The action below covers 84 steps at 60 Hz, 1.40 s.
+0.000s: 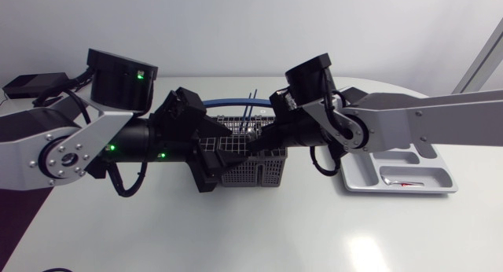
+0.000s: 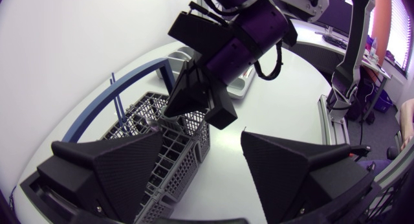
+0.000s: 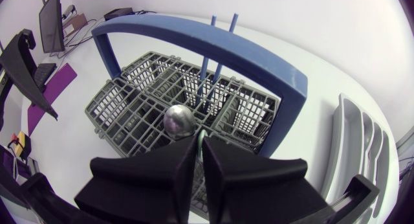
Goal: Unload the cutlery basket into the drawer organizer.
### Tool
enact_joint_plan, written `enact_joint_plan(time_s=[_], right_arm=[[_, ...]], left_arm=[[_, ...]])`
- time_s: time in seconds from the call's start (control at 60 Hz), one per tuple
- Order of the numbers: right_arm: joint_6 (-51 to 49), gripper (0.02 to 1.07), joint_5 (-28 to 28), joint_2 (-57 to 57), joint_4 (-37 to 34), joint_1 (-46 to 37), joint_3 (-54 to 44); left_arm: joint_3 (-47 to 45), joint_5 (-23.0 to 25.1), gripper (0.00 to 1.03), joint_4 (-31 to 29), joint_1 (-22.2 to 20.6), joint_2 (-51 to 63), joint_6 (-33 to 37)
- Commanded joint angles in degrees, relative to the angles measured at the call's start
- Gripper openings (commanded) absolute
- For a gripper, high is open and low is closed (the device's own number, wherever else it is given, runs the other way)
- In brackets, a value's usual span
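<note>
Between the right gripper's (image 3: 199, 153) fingers, drawn almost together, a thin handle is pinched. Another piece's shiny rounded head, seemingly a spoon (image 3: 179, 120), sits just above them, sticking up above the cutlery basket's grid. Two blue sticks (image 3: 200, 78) stand in a compartment just beyond, under the blue handle (image 3: 194, 33). The left gripper (image 2: 202, 138) hangs wide open at the basket's end, holding nothing. The drawer organizer (image 1: 357, 176), well apart, shows one red-handled piece (image 1: 409, 183), so unloading looks barely begun: spoon, sticks and anything hidden remain
</note>
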Motion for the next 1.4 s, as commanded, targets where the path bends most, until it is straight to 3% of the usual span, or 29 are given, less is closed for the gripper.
enact_joint_plan(time_s=[0.0,0.283,0.567,0.983,1.133,1.383], right_arm=[[0.39,0.08,0.56,1.37,0.54,-0.18,-1.14],[-1.19,0.08,0.12,-3.28,-0.34,0.26,-2.10],[-1.28,0.08,-10.87,-11.63,-4.99,-0.88,-1.23],[-0.14,0.08,-16.23,-23.85,-14.31,-3.61,1.76],[-2.51,0.08,-16.05,-30.35,-20.55,-8.88,1.06],[-12.80,0.08,-16.05,-39.85,-26.62,-27.78,-9.58]], left_arm=[[-0.58,0.60,0.83,0.52,-0.36,0.86,-0.21],[-0.58,0.60,0.83,0.43,-0.53,0.77,-0.30],[-0.49,0.60,0.83,0.43,-0.88,0.86,-0.38],[-0.23,0.33,0.83,0.43,-0.62,1.48,-0.38],[0.83,-1.69,0.83,0.52,-0.53,2.80,-0.47],[2.59,-5.47,0.83,2.02,-0.71,5.87,-1.97]])
